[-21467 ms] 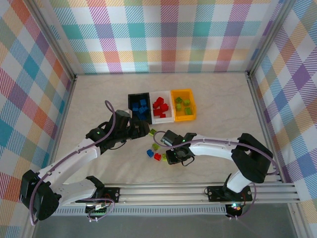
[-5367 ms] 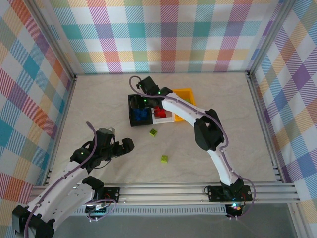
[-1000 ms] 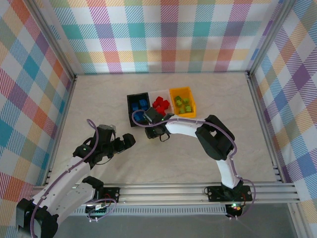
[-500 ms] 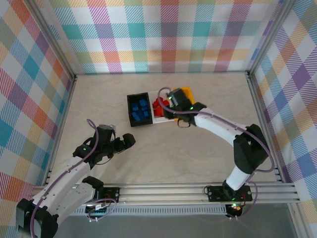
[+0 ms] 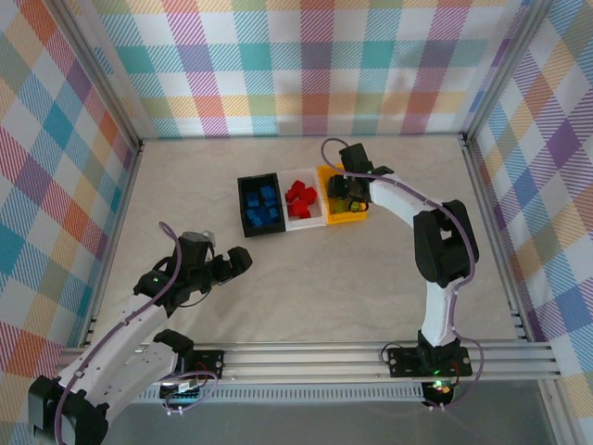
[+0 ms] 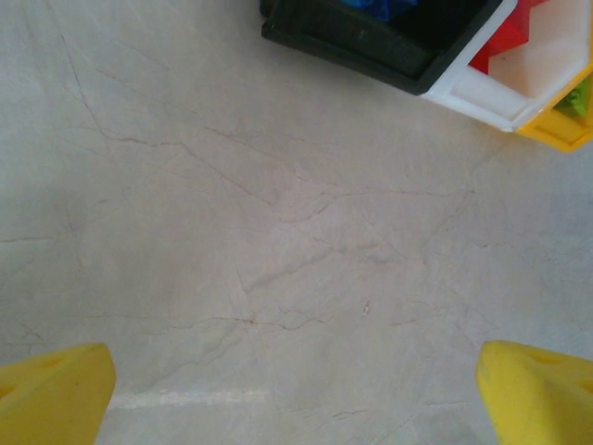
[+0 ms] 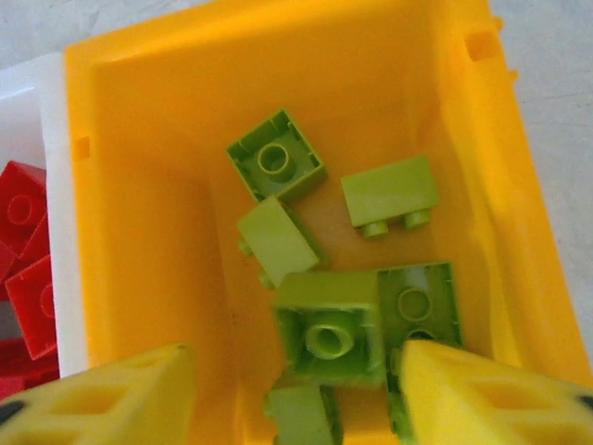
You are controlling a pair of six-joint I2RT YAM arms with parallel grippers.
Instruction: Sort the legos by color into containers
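the right claw (image 7: 292, 394) hangs part open straight above the yellow bin (image 7: 139, 260), its two pads spread well apart with nothing pinched between them. the green bricks (image 7: 329, 334) lie directly below, in a loose heap on the bin floor. one sits in the gap between the pads but touches neither, so it looks let go rather than held. that is the relation that counts: the bricks are under the claw, not beside it, and the bin walls stand close on either side of the pads. the bin's long axis runs from the far edge of the table (image 5: 324, 287) toward the near edge, so my guess is that the clean way out is straight up.

outward from there, the white bin (image 5: 306, 222) with the red bricks (image 5: 299, 195) touches the yellow one on its left. the black bin (image 5: 243, 206) with the blue bricks (image 5: 266, 206) ends the row. the row lies along the far edge, about midway across.

the left claw (image 5: 236, 262) is wide open and holds nothing, over bare table toward the near left corner, well apart from the bins. i see no loose brick on the table, so the sorting looks about done.
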